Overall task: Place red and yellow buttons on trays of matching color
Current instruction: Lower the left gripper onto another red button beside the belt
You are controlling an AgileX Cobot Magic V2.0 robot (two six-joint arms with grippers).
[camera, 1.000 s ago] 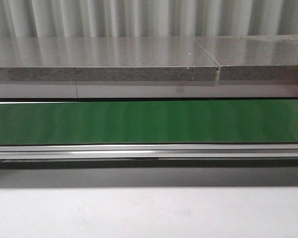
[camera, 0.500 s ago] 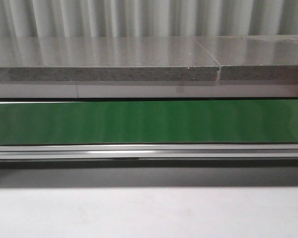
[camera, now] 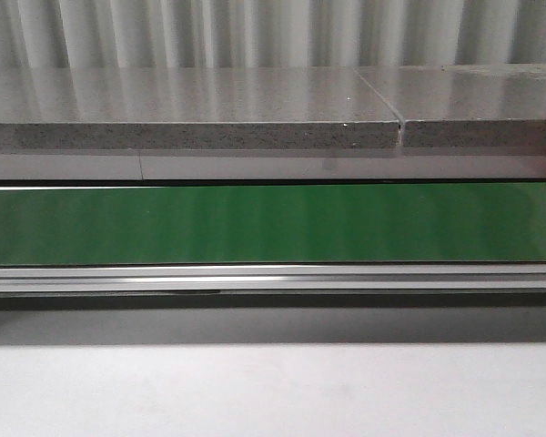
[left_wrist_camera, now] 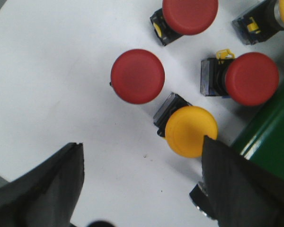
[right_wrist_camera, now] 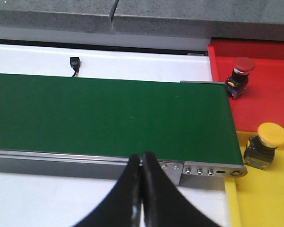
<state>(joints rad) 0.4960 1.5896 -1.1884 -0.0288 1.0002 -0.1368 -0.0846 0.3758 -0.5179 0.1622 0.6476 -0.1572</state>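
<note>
The front view shows only the green belt (camera: 273, 223) running across the picture, a metal rail along its near edge, a grey stone ledge (camera: 191, 114) behind it and the white bench (camera: 273, 391) in front; neither arm appears there.

In the left wrist view the left gripper (left_wrist_camera: 142, 184) hangs over the white bench with its two dark fingers (left_wrist_camera: 52, 189) spread wide apart and nothing between them. Beyond the fingers lies a cluster of buttons. A yellow button (left_wrist_camera: 191, 131) lies on its side closest to the gripper, just beside one finger, with its black base pointing away. Next to it a red button (left_wrist_camera: 137, 76) shows its round cap face-on. A second red button (left_wrist_camera: 251, 78) lies on its side near the edge of the green belt, and a third red button (left_wrist_camera: 189, 14) is cut by the picture's edge. Another button (left_wrist_camera: 262, 19) in the corner is only partly seen; a sliver of yellow suggests a yellow cap, but that is hard to tell.

In the right wrist view the right gripper (right_wrist_camera: 142, 189) has its fingers pressed together, holding nothing, above the near rail of the belt. At the belt's end sit two trays side by side: a red tray (right_wrist_camera: 274, 94) with a red-capped button (right_wrist_camera: 239, 75) standing in it, and a yellow tray (right_wrist_camera: 270, 198) with a yellow-capped button (right_wrist_camera: 266, 144) standing in it. A small black object (right_wrist_camera: 75, 62) lies on the white strip beyond the belt.
</note>
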